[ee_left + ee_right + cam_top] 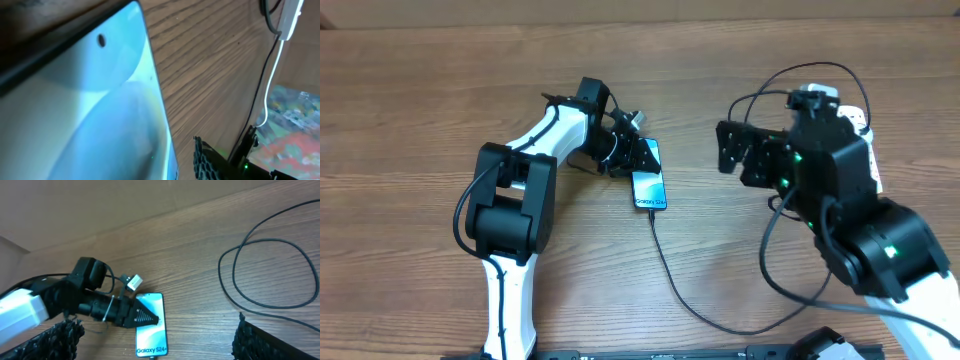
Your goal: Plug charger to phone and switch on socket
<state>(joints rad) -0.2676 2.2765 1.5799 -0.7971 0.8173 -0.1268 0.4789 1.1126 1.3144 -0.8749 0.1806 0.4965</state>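
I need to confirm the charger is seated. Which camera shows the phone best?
Overhead: the phone shows almost whole, with the charger leaving its text end. Right wrist shows it larger, but its text end meets the frame edge and the left claw overlaps its far end. Left wrist shows only a close stretch of screen.

The wooden tabletop (420, 90) carries a phone (648, 188), blue screen up, with a thin black cable (690, 300) running from its lower end.

Left hand (640, 155) tilted downward, held low; right hand (740, 155) spread wide open.
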